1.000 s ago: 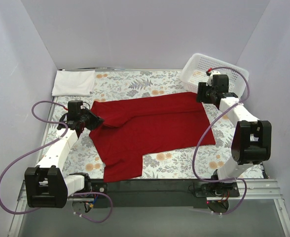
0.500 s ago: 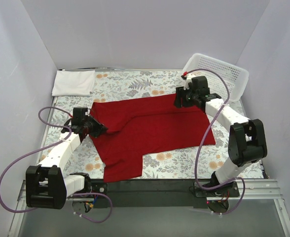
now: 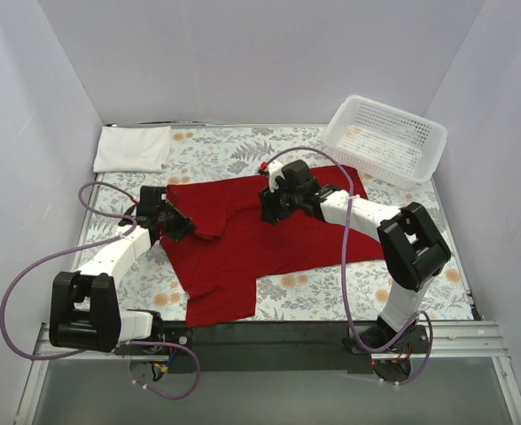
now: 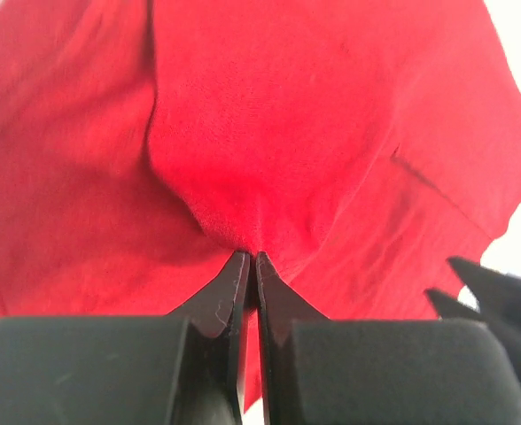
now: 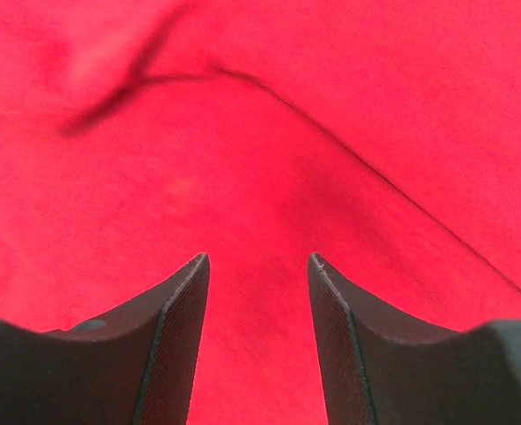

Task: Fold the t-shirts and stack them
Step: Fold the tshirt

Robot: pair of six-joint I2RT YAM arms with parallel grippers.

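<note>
The deep red t-shirt [image 3: 278, 235] lies spread on the flowered table, its left part folded over. My left gripper [image 3: 179, 228] is shut on the shirt's left edge; in the left wrist view the jaws [image 4: 250, 258] pinch a fold of red cloth [image 4: 269, 133]. My right gripper [image 3: 268, 212] is open and hovers over the shirt's upper middle; in the right wrist view [image 5: 259, 258] only red cloth [image 5: 269, 115] shows between its fingers. The folded white t-shirt [image 3: 133, 147] lies at the back left corner.
A white plastic mesh basket [image 3: 383, 138] stands at the back right. The table [image 3: 234, 150] has a flowered cover and is walled on three sides. Purple cables loop from both arms.
My right gripper has moved left from beside the basket to over the shirt's middle. My left gripper has shifted a little right, carrying the shirt's left edge inward.
</note>
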